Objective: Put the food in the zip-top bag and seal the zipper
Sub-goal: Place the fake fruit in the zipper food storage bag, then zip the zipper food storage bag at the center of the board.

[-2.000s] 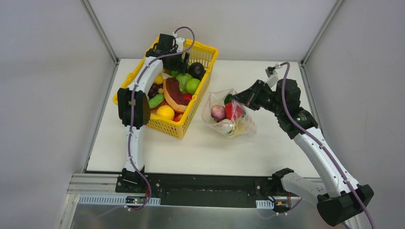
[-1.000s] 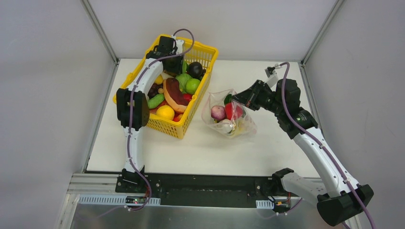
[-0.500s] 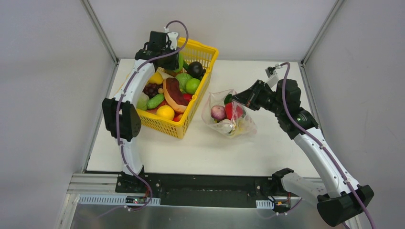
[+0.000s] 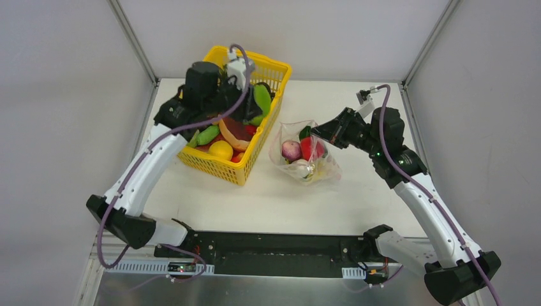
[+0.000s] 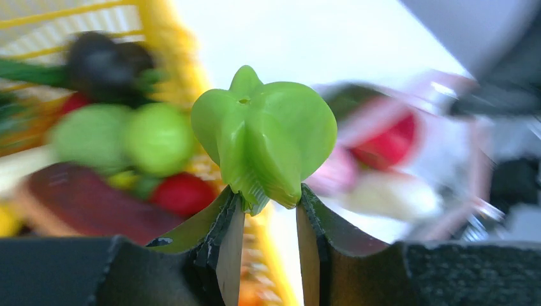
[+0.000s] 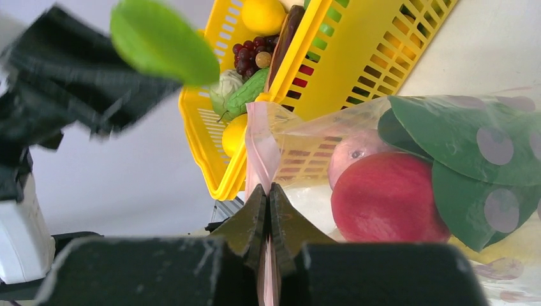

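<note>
A glossy green ridged toy fruit is hanging over the right side of the yellow mesh basket, with the left gripper pinching its base. Just beside the basket, the clear crinkly zip-top bag is hanging above the white table, showing a red apple inside. The right gripper is clamping its pinkish zipper.

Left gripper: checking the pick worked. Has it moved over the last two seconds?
Yes. The left gripper, gripping a green ribbed plastic vegetable, has swung from the yellow mesh basket's far end toward its right rim.
</note>
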`<action>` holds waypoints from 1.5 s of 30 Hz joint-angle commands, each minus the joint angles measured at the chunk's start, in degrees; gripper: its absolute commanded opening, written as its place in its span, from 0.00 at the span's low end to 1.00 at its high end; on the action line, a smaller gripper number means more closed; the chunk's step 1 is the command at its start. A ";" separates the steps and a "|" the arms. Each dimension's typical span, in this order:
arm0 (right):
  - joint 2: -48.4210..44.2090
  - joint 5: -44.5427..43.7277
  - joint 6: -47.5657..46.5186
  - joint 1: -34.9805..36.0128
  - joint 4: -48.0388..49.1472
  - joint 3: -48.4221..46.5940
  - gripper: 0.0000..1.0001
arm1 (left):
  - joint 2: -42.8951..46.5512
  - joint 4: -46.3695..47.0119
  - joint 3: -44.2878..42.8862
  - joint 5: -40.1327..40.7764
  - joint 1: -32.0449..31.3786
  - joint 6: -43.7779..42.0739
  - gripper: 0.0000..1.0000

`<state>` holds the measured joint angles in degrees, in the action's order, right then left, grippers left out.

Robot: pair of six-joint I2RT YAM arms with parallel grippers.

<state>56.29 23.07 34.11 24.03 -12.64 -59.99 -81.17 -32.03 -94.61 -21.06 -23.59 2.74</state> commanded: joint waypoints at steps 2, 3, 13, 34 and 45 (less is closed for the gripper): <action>-1.69 0.35 1.03 -0.04 3.98 0.03 0.03 | 7.66 8.48 10.58 -4.05 -11.53 4.81 0.02; -1.76 0.39 1.05 -0.09 4.07 0.05 0.03 | 8.19 9.11 12.01 -2.92 -12.78 4.97 0.02; -2.53 0.34 1.41 -0.11 4.16 0.32 0.03 | 1.85 5.36 7.62 -4.58 -19.78 2.74 0.06; -5.69 -4.20 -0.96 -0.10 1.27 -0.46 0.03 | 5.23 3.86 7.80 9.97 -21.91 1.66 0.98; -6.35 0.10 -2.70 -0.17 1.02 0.07 0.02 | -0.68 2.71 2.67 18.06 -21.58 1.69 0.97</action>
<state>52.40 21.54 32.23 23.97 -15.03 -59.18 -77.10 -27.77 -86.26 -1.78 -45.28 4.97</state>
